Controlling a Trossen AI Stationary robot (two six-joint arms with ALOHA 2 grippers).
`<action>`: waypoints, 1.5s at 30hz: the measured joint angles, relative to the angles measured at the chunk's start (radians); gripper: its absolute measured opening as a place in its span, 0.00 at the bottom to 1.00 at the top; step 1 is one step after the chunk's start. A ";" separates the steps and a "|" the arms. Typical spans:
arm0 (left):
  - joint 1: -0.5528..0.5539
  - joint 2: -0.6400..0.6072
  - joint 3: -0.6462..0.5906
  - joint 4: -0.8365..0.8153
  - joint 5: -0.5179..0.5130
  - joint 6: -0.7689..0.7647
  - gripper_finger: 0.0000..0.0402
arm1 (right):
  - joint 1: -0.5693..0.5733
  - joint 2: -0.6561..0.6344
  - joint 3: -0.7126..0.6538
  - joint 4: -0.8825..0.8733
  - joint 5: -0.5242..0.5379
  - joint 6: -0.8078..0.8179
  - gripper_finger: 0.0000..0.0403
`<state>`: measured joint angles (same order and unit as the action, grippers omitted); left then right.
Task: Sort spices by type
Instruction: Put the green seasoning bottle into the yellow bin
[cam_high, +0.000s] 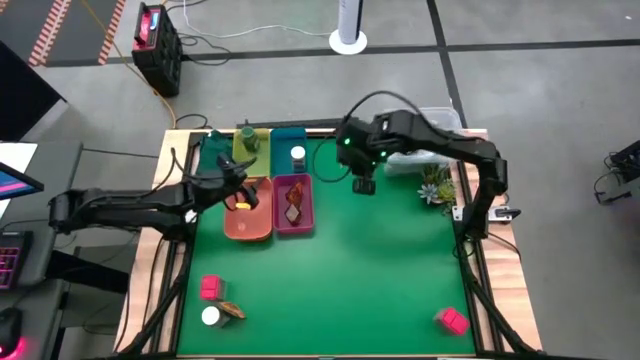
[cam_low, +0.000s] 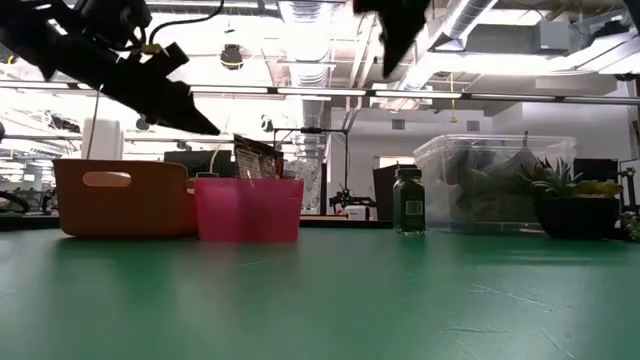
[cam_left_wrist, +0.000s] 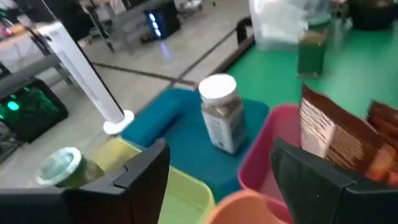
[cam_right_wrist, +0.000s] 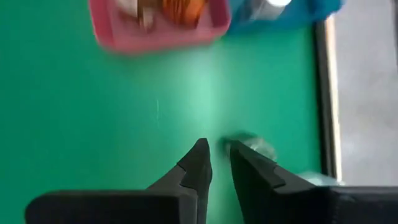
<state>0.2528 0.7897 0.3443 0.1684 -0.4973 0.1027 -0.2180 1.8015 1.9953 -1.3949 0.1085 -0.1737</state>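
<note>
The right tool (cam_high: 364, 186), fingers nearly together and empty, hangs above the dark green glass jar (cam_low: 407, 214) standing on the green counter (cam_high: 370, 280). Too narrow for descent: fingertips may topple it. The left tool (cam_high: 236, 188), fingers apart, hovers over the orange tray (cam_high: 247, 225).

Four cameras, one green table (cam_high: 360, 280).
One looks straight down from high up. One sits low, looking across. Two ride the arms, close up. The pink tray (cam_high: 293, 205), at about 11 o'clock from the table's middle, shows in all four (cam_low: 248, 208) (cam_left_wrist: 261, 163) (cam_right_wrist: 155, 38).
</note>
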 joint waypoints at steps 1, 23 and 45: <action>-0.008 0.005 0.000 -0.010 0.000 -0.010 0.66 | -0.003 0.000 -0.044 0.003 0.000 -0.014 0.23; 0.030 0.014 0.000 0.350 -0.091 0.194 0.66 | -0.176 0.021 -0.346 0.174 0.003 -0.261 0.78; 0.030 0.014 0.000 0.259 -0.089 0.209 0.66 | -0.211 0.182 -0.346 0.153 0.062 -0.271 0.70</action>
<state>0.2829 0.8040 0.3447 0.4274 -0.5858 0.3115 -0.4288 1.9834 1.6493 -1.2417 0.1707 -0.4451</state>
